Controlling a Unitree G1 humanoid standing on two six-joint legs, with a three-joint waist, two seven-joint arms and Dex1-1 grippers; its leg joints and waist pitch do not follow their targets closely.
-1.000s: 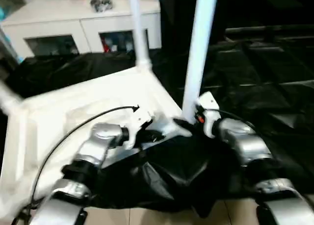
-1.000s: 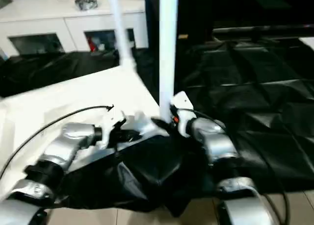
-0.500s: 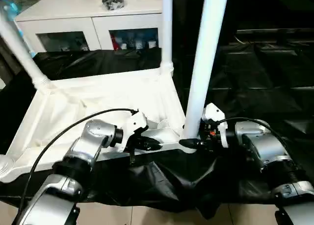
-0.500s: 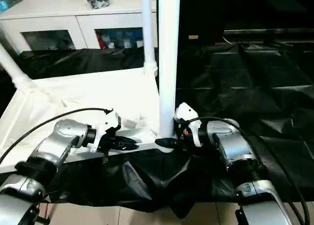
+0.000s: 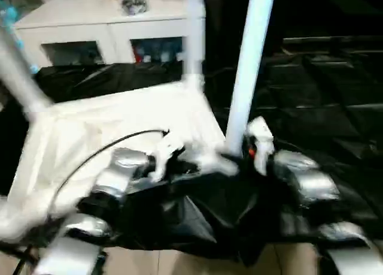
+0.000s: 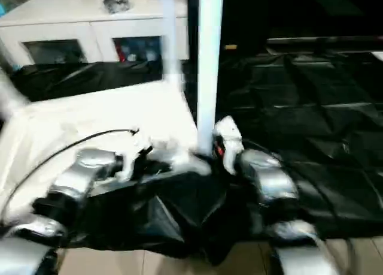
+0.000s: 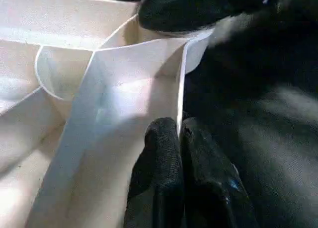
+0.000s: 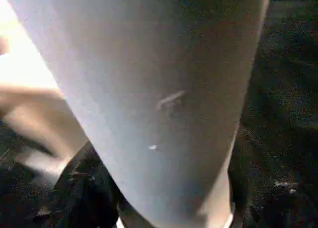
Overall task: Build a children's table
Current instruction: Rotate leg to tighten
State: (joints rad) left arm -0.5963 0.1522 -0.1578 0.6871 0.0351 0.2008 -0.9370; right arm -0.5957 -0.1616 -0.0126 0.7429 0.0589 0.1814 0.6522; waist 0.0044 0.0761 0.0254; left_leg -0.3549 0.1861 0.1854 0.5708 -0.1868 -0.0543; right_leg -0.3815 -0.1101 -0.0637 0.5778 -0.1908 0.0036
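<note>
The children's table [image 5: 119,119] lies upside down on the big black-draped work table [image 5: 323,83], at about 9 o'clock in the head view, with its legs sticking up. One leg [image 5: 248,65] stands in the near corner, at about 12 o'clock from the right gripper [image 5: 242,158]. Another leg [image 5: 192,35] stands in the far corner, and a third leg [image 5: 18,77] leans at 10 o'clock. The left gripper [image 7: 178,138] has its two black fingers [image 7: 159,153] pressed together on the thin white edge of the table top [image 7: 124,89], pinching it. The right gripper sits right at the bottom of the near leg, but I cannot tell if its claw is spread or squeezing the leg. What could go wrong? The pinched edge is thin and smooth, so I think it could slip out if the table gets pulled. The table could then slide on the black cloth. If the right arm pushes the leg sideways, the leg could tip or pop out of its corner hole. The left wrist view shows the pinch up close, and the ribs under the top. The head view shows the whole table and the white cabinet [image 5: 108,29] far behind. The right wrist view shows the leg [image 8: 149,99] very close.
</note>
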